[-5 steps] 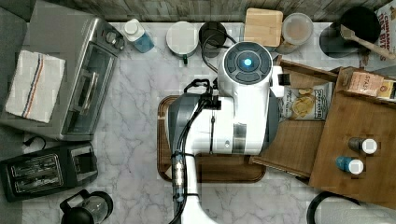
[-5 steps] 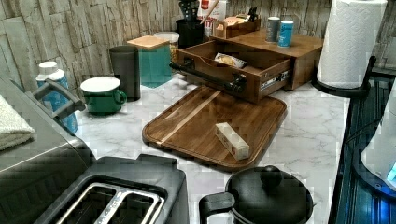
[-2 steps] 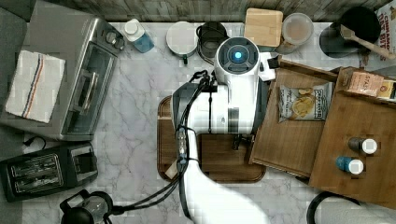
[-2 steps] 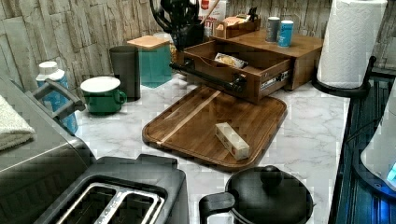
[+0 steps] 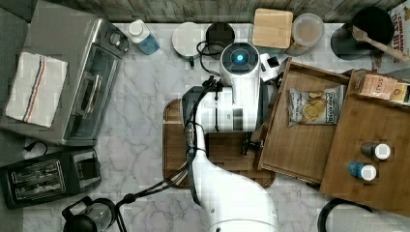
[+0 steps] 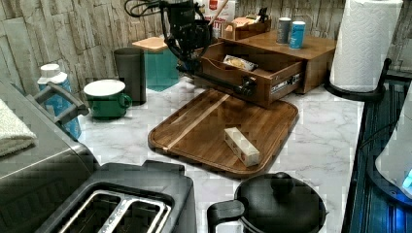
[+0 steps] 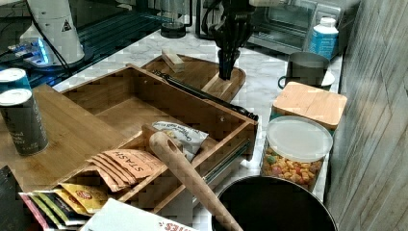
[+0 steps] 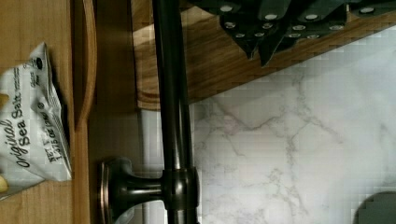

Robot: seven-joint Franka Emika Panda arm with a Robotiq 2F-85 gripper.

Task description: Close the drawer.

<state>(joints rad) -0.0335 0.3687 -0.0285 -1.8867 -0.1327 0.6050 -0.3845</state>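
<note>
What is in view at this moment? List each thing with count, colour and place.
drawer: 1, brown wood, pulled open from the cabinet
handle: 1, dark metal bar, on the drawer front
chip bag: 1, white, lying in the drawer
bottles: 2, white-capped, on the cabinet top
cutting board: 1, dark wood, in front of the drawer
block: 1, pale, on the cutting board
toaster oven: 1, silver, the top view's left
toaster: 1, black, below the toaster oven in the top view
mug: 1, green, near the wall
paper towel roll: 1, white, the left view's right
gripper: 1, black, near the handle
</note>
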